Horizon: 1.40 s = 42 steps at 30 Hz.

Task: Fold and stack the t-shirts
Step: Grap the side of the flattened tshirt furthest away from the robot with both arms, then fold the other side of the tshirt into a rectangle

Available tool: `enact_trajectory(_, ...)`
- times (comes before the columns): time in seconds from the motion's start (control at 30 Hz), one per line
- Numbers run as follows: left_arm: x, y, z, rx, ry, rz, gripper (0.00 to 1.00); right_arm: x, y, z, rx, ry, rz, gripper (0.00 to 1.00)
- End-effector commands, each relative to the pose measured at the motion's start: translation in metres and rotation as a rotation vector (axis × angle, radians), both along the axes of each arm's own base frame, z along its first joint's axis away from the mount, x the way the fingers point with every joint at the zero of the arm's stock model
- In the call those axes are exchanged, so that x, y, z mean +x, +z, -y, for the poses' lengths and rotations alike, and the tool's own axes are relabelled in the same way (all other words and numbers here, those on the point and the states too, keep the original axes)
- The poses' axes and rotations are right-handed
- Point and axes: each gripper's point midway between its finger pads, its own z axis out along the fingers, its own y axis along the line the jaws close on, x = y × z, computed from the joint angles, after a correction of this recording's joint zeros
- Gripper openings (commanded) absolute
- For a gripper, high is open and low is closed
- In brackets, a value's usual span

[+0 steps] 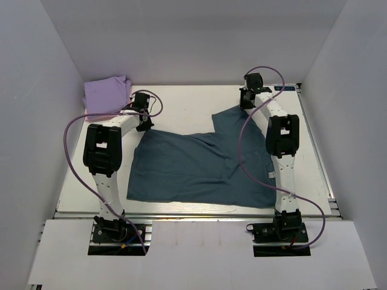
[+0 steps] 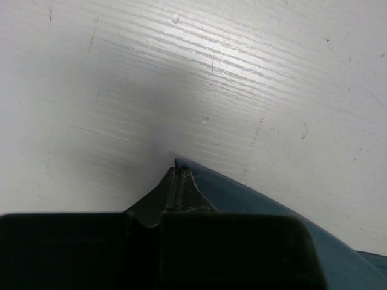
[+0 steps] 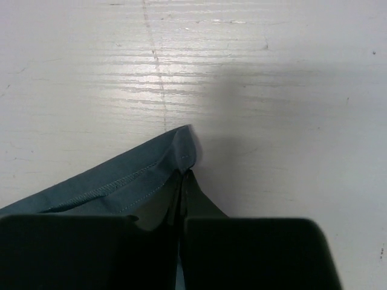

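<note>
While the teal shirt (image 1: 193, 169) lies spread across the middle of the white tabletop (image 1: 187, 103), both arms reach to its far edge, one at each end. Its body runs from left of centre to the right, passing under the right arm (image 1: 283, 151), and its near edge lies close to the front of the tabletop. At the far right, a narrower part of the cloth stretches up towards the back.

The left pincer (image 2: 177, 175) is at the shirt's far left corner. Its fingers are pressed together, with the edge of the teal cloth caught at their tips and trailing off to the right. Bare tabletop lies beyond it.

The right pincer (image 3: 183, 178) is at the tip of the far right part. Its fingers are also pressed together, pinching a stitched hem corner that curls up just above the tips. The rest of the hem runs off to the left.

The lavender shirt (image 1: 107, 93) sits in the far left corner of the tabletop against the wall. It is folded into a small, roughly square packet. It lies just beyond the left arm's wrist and apart from the teal shirt. A purple cable (image 1: 69, 151) loops from each arm.
</note>
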Motion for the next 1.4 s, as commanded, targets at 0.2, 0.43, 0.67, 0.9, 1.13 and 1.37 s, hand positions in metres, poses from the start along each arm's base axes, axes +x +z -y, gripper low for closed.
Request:
enact_trajectory(0.2, 0.028, 0.084, -0.005, 0.003, -0.022, 0.203, 0.00, 0.042, 0.147, 0.046, -0.090, -0.232, 0.444, 0.00)
enact_trajectory(0.43, 0.032, 0.099, -0.012, 0.030, 0.006, 0.244, 0.00, 0.050, 0.211, 0.079, -0.125, -0.359, 0.587, 0.00)
enact_trajectory(0.67, 0.035, 0.102, -0.019, 0.063, 0.034, 0.248, 0.00, 0.054, 0.221, 0.095, -0.123, -0.350, 0.605, 0.00)
enact_trajectory(0.9, 0.053, 0.111, 0.002, -0.039, -0.038, 0.288, 0.00, 0.054, 0.223, 0.072, -0.071, -0.227, 0.621, 0.00)
enact_trajectory(1.13, 0.038, 0.111, -0.001, -0.038, -0.038, 0.281, 0.00, 0.032, 0.255, 0.079, -0.087, -0.239, 0.684, 0.00)
enact_trajectory(1.37, 0.014, 0.103, 0.001, -0.059, -0.059, 0.258, 0.00, 0.014, 0.256, 0.083, -0.082, -0.235, 0.668, 0.00)
